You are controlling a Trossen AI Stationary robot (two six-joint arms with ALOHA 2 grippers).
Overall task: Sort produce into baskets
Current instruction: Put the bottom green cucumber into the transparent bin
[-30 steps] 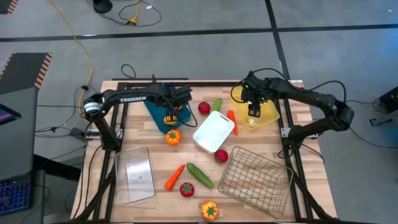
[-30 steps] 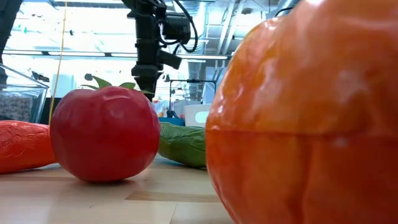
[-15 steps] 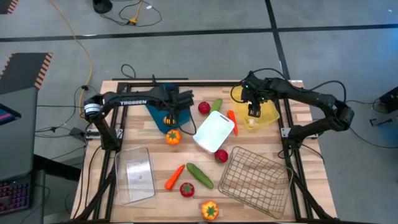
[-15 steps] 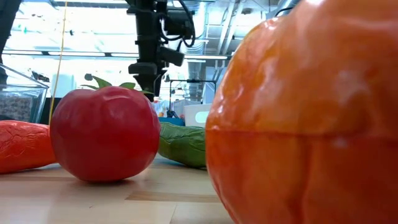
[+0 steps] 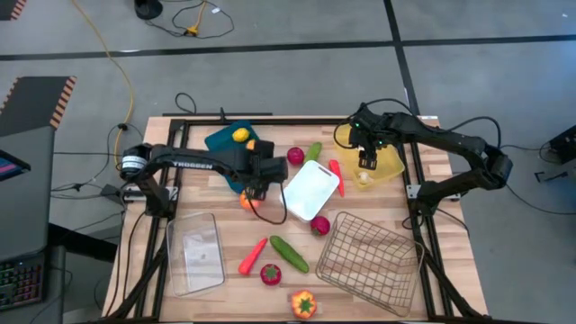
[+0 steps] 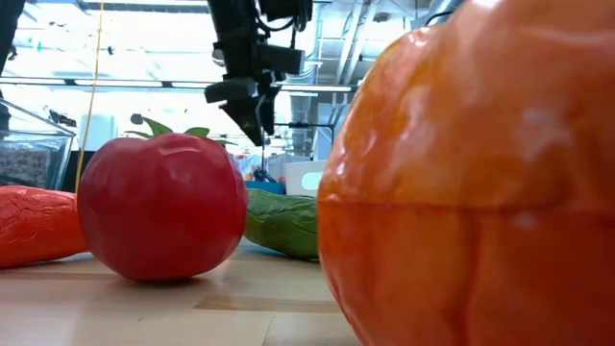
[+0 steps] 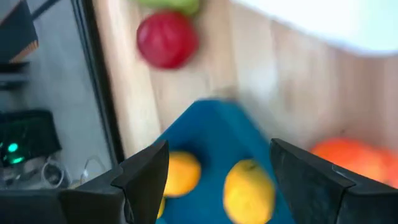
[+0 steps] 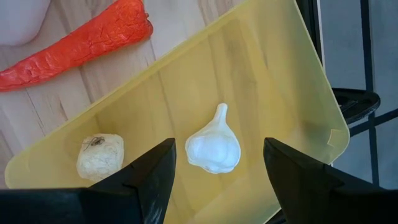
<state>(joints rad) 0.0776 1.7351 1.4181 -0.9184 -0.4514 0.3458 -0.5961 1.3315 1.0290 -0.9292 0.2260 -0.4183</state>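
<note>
Three yellow and orange fruits (image 5: pixel 239 136) lie in the teal tray (image 5: pixel 219 142) at the table's far left. The left gripper (image 5: pixel 258 177) hangs just off the tray's near corner, fingers spread and empty, above an orange pepper (image 5: pixel 247 200) on the wood. A red tomato (image 5: pixel 294 156) sits just beyond the tray's right side, with a green cucumber (image 5: pixel 312 152) past it. The white tray (image 5: pixel 311 190) lies right of the teal tray, a carrot (image 5: pixel 336 176) along its right edge. Farther right, the yellow tray (image 8: pixel 261 93) holds two garlic bulbs (image 8: pixel 213 149); the right gripper (image 5: pixel 367 160) hovers over them, open and empty. The clear bin (image 5: pixel 196 253) and wire basket (image 5: pixel 371 258) sit nearer the front, with another carrot (image 5: pixel 252 256), cucumber (image 5: pixel 289 253), tomato (image 5: pixel 270 274) and pepper (image 5: pixel 303 304) between them.
</note>
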